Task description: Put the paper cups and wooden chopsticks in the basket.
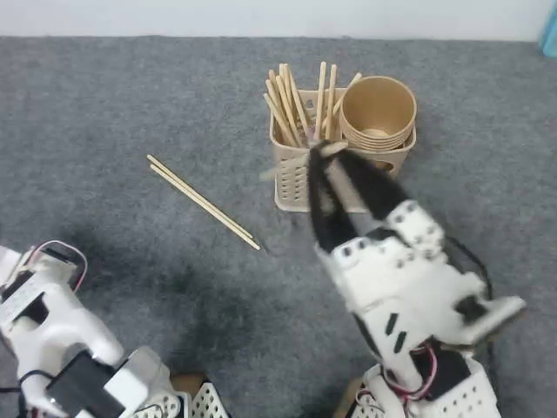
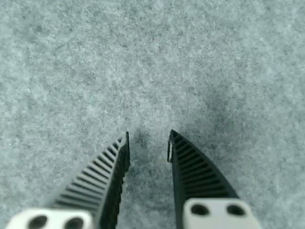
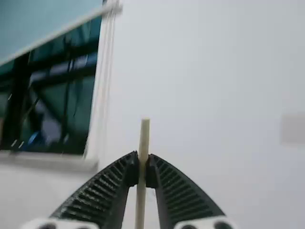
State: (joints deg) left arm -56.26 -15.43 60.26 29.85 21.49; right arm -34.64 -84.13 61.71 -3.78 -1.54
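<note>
A beige slotted basket [image 1: 291, 187] stands on the grey carpet, with several wooden chopsticks [image 1: 291, 104] upright in it and a stack of paper cups [image 1: 378, 113] in its right half. Two more chopsticks [image 1: 202, 201] lie side by side on the carpet to the basket's left. My right gripper [image 1: 326, 157] is raised just in front of the basket, pointing up and away, shut on one chopstick [image 3: 143, 143] that sticks out between its fingertips [image 3: 142, 167]. My left gripper [image 2: 147, 143] hangs open over bare carpet at the near left corner, holding nothing.
The left arm's white body [image 1: 52, 322] sits at the near left and the right arm's body [image 1: 418, 287] at the near right. Open carpet [image 1: 130, 113] stretches around the two loose chopsticks. A white wall [image 3: 214, 71] and a window [image 3: 47, 95] lie beyond.
</note>
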